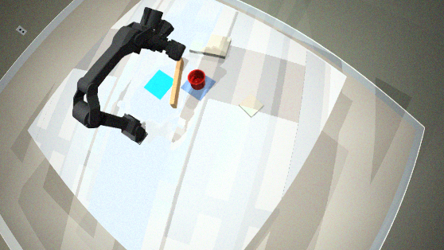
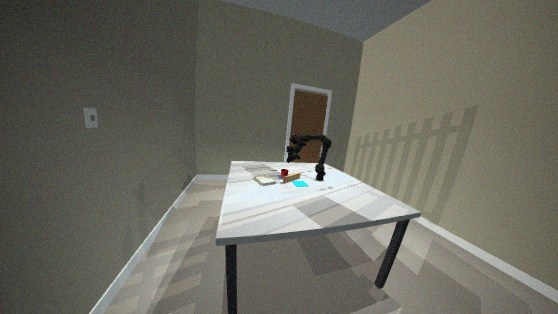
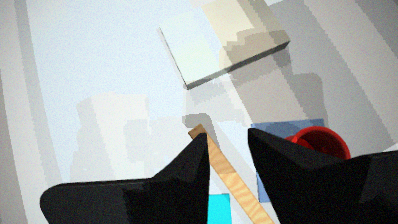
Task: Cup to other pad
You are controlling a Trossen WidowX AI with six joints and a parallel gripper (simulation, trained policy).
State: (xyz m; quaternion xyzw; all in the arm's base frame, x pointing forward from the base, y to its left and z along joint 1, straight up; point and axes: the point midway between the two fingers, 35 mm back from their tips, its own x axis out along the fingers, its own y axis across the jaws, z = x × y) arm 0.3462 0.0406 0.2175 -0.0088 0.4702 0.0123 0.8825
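A red cup [image 1: 196, 80] [image 2: 284, 173] [image 3: 322, 142] stands upright on the blue pad [image 1: 200, 95] [image 3: 285, 128]. Marbles cannot be made out inside it. The cyan pad [image 1: 159, 84] [image 2: 300, 184] [image 3: 220, 207] is bare, on the other side of the wooden bar. My gripper [image 3: 227, 137] [image 2: 291, 159] is partly open and empty, pointing down above the table near the bar's end. In the wrist view the cup is to the right, partly hidden behind the right finger, and not between the fingers.
A wooden bar [image 1: 176, 83] [image 2: 292, 178] [image 3: 242, 195] stands as a low barrier between the two pads. A cream slab [image 1: 219, 45] [image 2: 265, 180] [image 3: 200, 45] lies beyond the bar's end. A small pale tile [image 1: 251, 106] lies right of the blue pad in the top view.
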